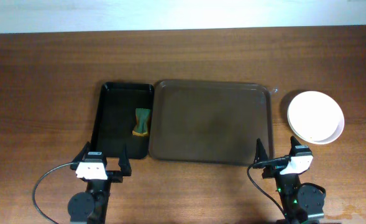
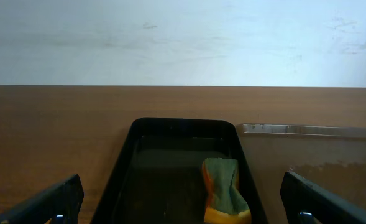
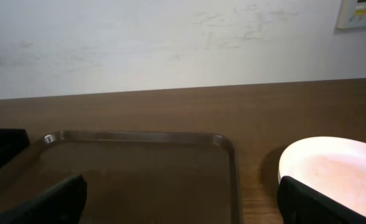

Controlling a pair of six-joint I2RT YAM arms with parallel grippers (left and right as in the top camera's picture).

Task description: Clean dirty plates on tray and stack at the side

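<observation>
A large brown tray (image 1: 211, 122) lies in the middle of the table with nothing on it; it also shows in the right wrist view (image 3: 139, 174). A white plate sits on the table to its right, also seen in the right wrist view (image 3: 335, 171). A green and yellow sponge (image 1: 143, 121) lies in a small black tray (image 1: 122, 118) to the left, and both show in the left wrist view: the sponge (image 2: 223, 196) and the black tray (image 2: 183, 127). My left gripper (image 1: 102, 167) is open and empty near the front edge. My right gripper (image 1: 279, 160) is open and empty near the brown tray's front right corner.
The wooden table extends bare on the far left and along the back, up to a white wall.
</observation>
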